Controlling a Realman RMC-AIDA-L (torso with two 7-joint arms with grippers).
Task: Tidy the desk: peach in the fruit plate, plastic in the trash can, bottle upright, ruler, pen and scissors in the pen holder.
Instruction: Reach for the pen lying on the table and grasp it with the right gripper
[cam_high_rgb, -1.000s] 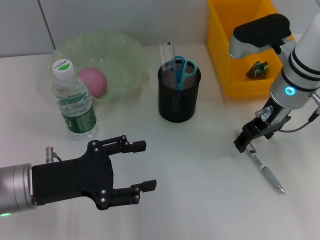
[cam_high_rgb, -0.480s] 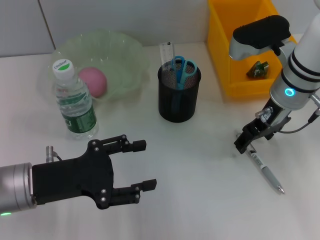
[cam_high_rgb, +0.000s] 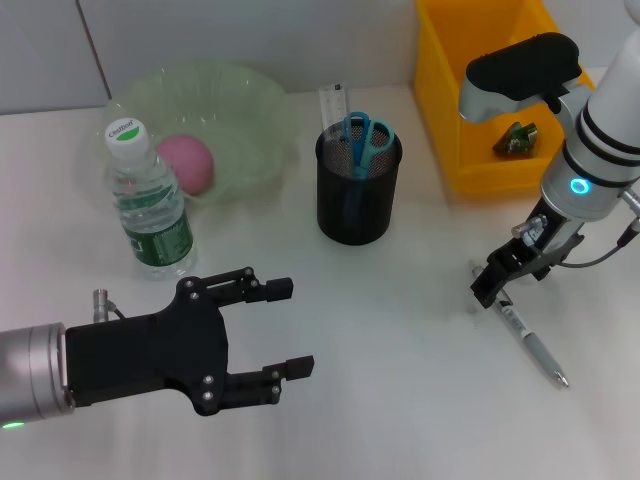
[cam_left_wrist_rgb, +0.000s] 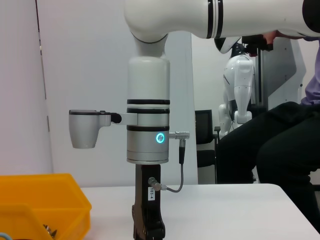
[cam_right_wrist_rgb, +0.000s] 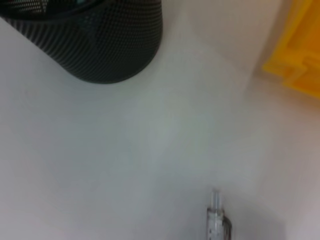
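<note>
The right claw is low on the desk, right at the far end of the pen. The pen lies flat and its tip points away from the claw, toward the front edge of the desk. This claw is wide open and not pinching the pen; its black fingers cover that end.

What could go wrong? The pen is thin and round, so it may roll or slip out if the claw bites only the very end. Held by one end, it may also droop and swing. Then it might bump the rim of the cup and miss the hole.

The black cup stands well off to the side of the right claw, toward the middle of the desk. The scissors and the ruler already stick up out of it, so there is less room for the pen. The yellow bin sits just behind the right claw, with a small green scrap inside. The arm may brush the bin when it lifts.

The left claw is spread wide, holds nothing, and hovers over bare desk. Just behind it stands the bottle, upright. Behind the bottle, the peach lies in the green bowl.
</note>
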